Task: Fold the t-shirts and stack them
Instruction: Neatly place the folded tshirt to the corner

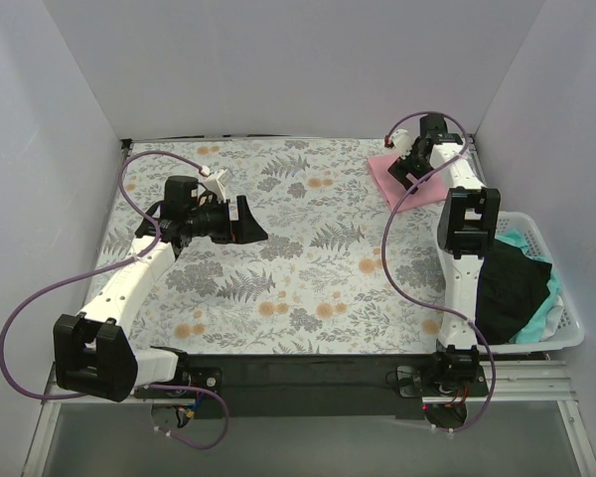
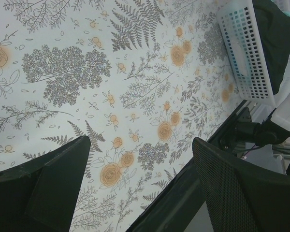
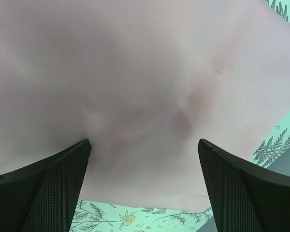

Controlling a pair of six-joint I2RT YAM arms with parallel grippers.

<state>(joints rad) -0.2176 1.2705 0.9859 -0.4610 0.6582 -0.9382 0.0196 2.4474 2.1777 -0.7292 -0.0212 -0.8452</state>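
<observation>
A folded light pink t-shirt (image 1: 389, 179) lies flat on the floral sheet at the far right corner. My right gripper (image 1: 407, 171) hovers right over it, jaws wide open; the pink cloth (image 3: 145, 87) fills the right wrist view, and nothing is between the fingers (image 3: 43, 188). A black t-shirt (image 1: 509, 288) and a mint-green t-shirt (image 1: 541, 308) lie bunched in the white basket at the right; the black one also shows in the left wrist view (image 2: 275, 38). My left gripper (image 1: 248, 221) is open and empty above the left middle of the sheet.
The white lattice basket (image 1: 566, 333) stands at the right edge, beside the right arm's base, and shows in the left wrist view (image 2: 244, 53). The floral sheet (image 1: 308, 268) covers the table. White walls enclose three sides. A black rail runs along the near edge (image 2: 183, 193).
</observation>
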